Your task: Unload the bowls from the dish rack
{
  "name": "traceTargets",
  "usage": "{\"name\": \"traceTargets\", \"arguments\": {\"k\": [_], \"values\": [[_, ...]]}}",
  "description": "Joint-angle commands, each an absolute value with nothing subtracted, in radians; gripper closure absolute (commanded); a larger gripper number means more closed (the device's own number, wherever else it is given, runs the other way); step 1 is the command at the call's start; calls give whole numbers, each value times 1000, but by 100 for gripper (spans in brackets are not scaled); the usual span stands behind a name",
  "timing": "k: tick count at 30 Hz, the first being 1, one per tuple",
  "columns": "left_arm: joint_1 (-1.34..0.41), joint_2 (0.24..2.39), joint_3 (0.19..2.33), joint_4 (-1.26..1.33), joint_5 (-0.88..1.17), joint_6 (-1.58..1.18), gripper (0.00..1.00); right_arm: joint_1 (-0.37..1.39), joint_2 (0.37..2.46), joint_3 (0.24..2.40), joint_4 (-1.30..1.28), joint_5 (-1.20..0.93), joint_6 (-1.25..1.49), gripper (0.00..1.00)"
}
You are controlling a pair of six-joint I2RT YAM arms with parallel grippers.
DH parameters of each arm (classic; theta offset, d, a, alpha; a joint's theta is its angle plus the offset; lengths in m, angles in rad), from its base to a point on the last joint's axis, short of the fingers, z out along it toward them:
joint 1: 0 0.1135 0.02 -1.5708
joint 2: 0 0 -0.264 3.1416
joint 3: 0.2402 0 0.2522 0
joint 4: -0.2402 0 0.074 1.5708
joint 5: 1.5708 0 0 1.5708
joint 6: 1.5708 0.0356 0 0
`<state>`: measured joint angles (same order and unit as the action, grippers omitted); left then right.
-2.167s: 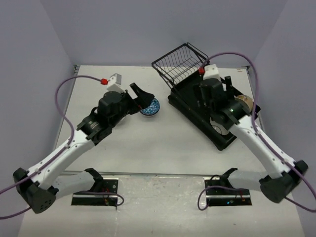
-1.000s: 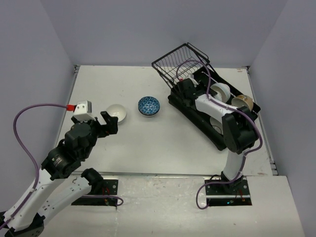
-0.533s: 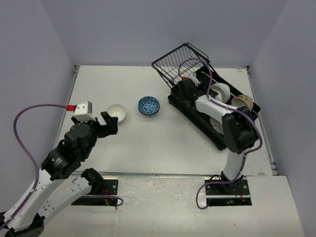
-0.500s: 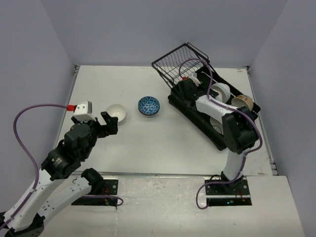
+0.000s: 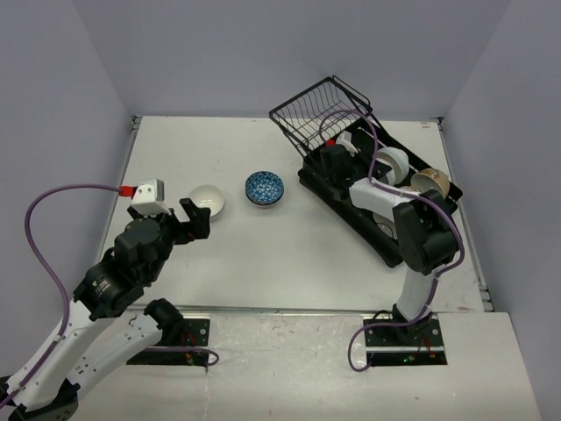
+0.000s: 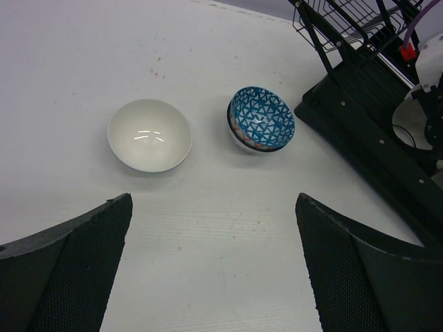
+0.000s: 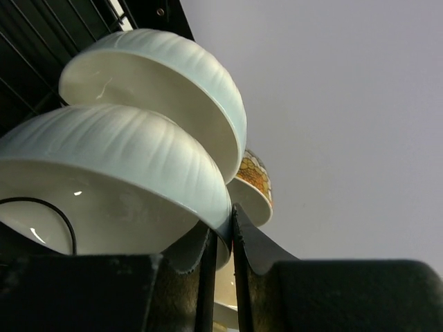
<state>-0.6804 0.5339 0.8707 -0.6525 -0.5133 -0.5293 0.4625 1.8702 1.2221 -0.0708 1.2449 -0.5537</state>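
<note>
Our left pincer [image 6: 212,200] hangs wide open and empty over the tabletop [image 6: 208,277], near the white bowl [image 6: 149,134]. Rightward, in the dish rack [image 5: 351,215], our right pincer [image 7: 225,238] is closed on the rim of the ribbed bowl [image 7: 118,149], which stands on edge just above it.

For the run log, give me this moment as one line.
left jaws: open | right jaws: shut on ribbed bowl rim in dish rack | on table: plain white bowl, blue-patterned bowl | more bowls in rack
</note>
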Motion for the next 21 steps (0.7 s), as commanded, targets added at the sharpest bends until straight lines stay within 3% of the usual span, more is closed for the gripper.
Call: {"name": "traceTargets", "arguments": {"k": [1, 8, 12, 21], "values": [[-678, 538, 865, -612, -508, -495, 0, 469, 1818, 1157, 364, 1210, -722, 100], [-676, 543, 864, -604, -496, -488, 0, 472, 1862, 1025, 1169, 1220, -1365, 100], [-677, 549, 864, -601, -492, -485, 0, 474, 1997, 1060, 1661, 1197, -1771, 100], [-676, 549, 865, -601, -497, -486, 0, 505, 1977, 1054, 1641, 1184, -1769, 100]]}}
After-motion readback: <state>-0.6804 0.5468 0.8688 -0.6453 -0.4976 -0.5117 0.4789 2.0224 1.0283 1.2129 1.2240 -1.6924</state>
